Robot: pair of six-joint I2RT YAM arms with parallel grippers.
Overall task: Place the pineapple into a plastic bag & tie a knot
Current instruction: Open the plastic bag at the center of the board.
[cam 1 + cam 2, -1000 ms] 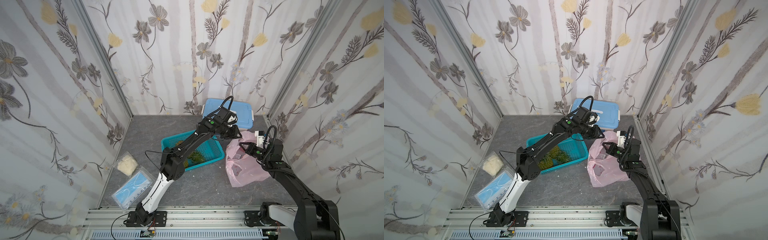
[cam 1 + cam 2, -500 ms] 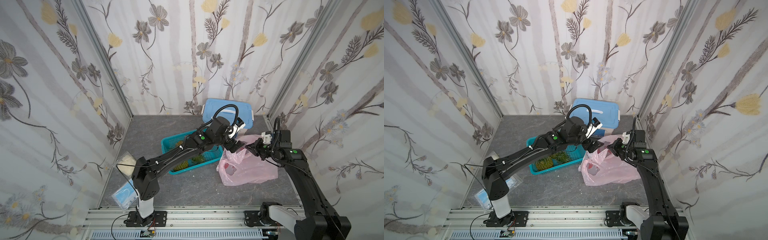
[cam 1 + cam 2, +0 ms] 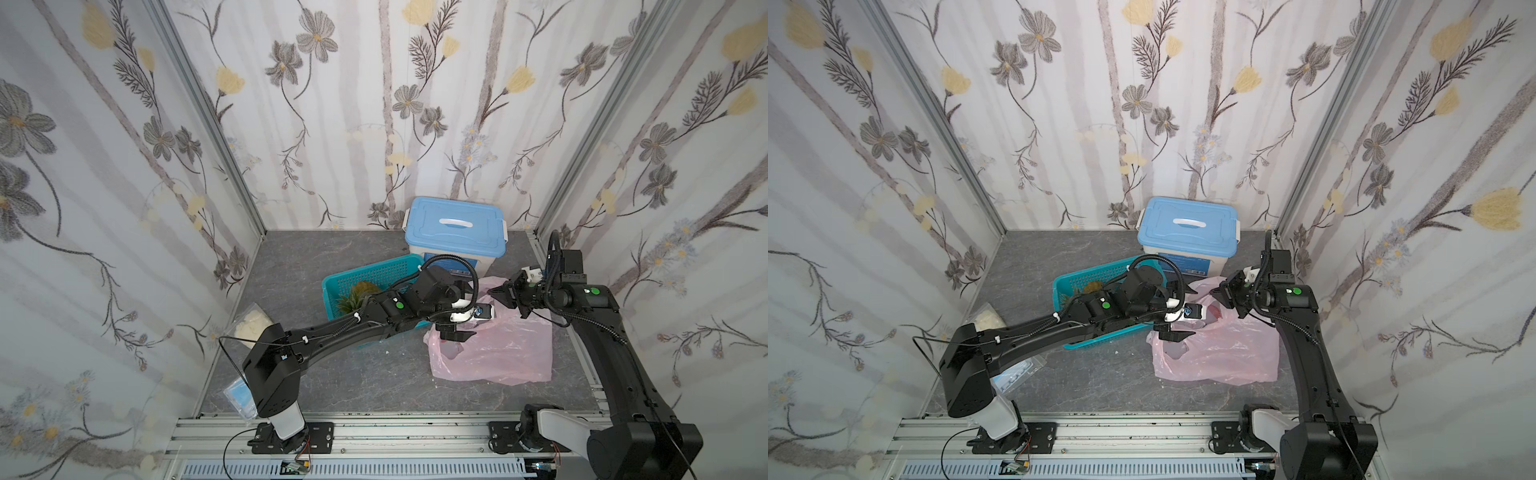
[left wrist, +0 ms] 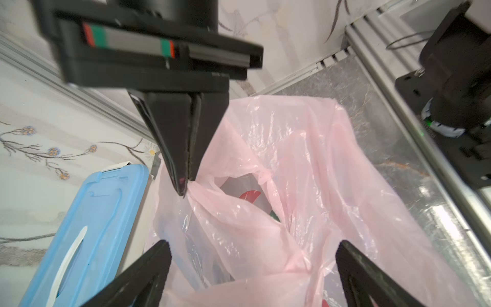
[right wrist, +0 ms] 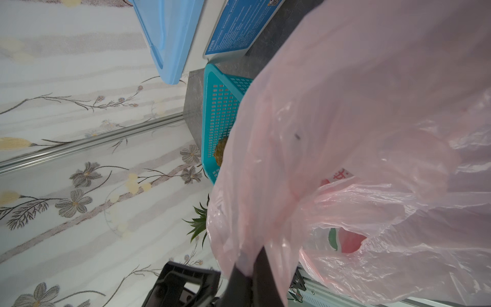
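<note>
The right pincer [image 4: 186,183] is shut on the top edge of the plastic bag [image 3: 498,353], which lies on the table [image 3: 332,386] by the basket [image 3: 374,270], and the left pincer [image 4: 252,247] hangs wide open and empty, so I think the bag's mouth is being held up and next the pineapple [image 3: 360,289] must be fetched from the basket

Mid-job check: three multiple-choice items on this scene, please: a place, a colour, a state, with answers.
1. The pineapple lies: A on the table; B in the basket; C on the blue box.
2. The basket is: A red; B yellow; C teal.
3. The right gripper is: A shut on the plastic bag; B wide open; C shut on the pineapple.
Answers: B, its leaves show inside the mesh walls; C, teal in both top views; A, closed jaws pinch pink film in the left wrist view.
</note>
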